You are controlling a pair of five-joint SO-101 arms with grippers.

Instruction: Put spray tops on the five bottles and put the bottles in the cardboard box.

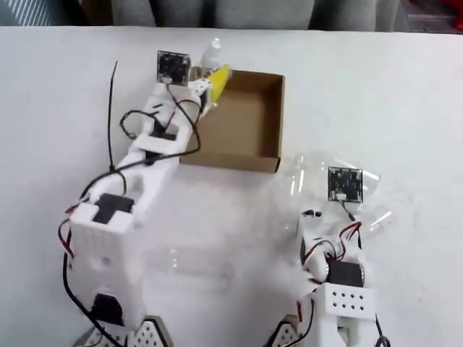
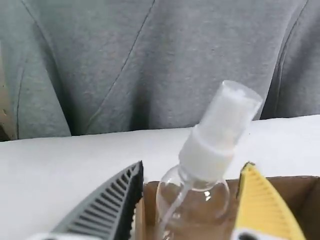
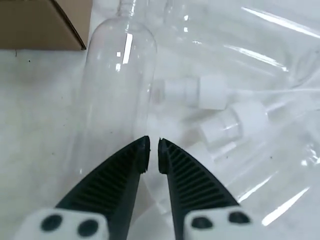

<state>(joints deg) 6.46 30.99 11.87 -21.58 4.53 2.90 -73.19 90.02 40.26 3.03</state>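
Note:
My left gripper is shut on a clear bottle that carries a white spray top and stands slightly tilted between the grey and yellow fingers. In the high view that gripper holds the bottle over the far left corner of the cardboard box. My right gripper is shut with nothing in it, just above a clear bottle lying on the table. Beside it lie two white spray tops among other clear bottles.
The box's brown corner lies just beyond the lying bottle. Clear bottles are scattered right of the box around the right arm. The left arm stretches across the table's left side, with a black cable beside it.

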